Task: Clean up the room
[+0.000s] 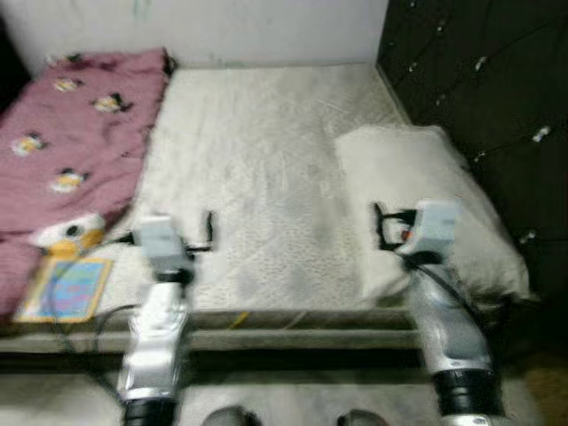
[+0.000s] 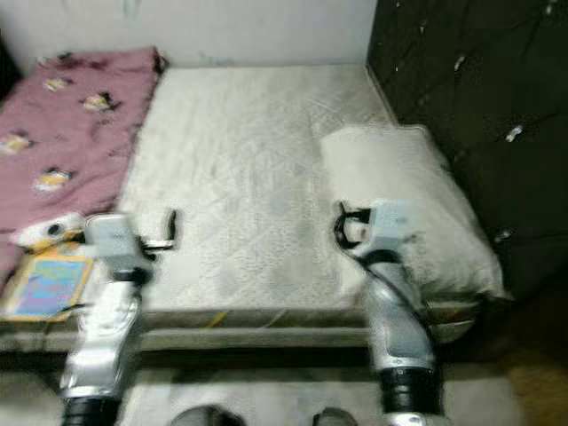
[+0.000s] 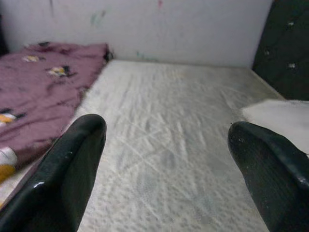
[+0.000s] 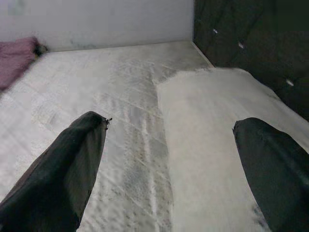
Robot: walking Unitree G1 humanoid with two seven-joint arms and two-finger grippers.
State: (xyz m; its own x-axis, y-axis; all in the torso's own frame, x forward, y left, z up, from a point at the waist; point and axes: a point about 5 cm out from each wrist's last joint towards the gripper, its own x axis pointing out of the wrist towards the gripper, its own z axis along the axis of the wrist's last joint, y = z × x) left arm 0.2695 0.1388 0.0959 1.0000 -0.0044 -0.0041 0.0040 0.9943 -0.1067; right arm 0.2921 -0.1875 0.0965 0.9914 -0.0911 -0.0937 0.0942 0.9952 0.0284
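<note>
Standing at the bed's edge in the head views, we hold our left gripper (image 1: 209, 232) and right gripper (image 1: 380, 226) spread and empty. Through the left wrist, bare mattress (image 3: 183, 145) lies ahead, pink blanket (image 3: 43, 82) aside. Through the right wrist, the pillow (image 4: 217, 145) sits just ahead; we judge straightening it comes next.

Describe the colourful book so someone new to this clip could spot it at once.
Start at the bed's white mattress, then go to the pink blanket covering its left side. At the blanket's near end, by the mattress's front edge, lies the book, flat, just left of the left end effector. It is the one flat, rectangular thing there, yellow-bordered with a blue and pink cover.
</note>
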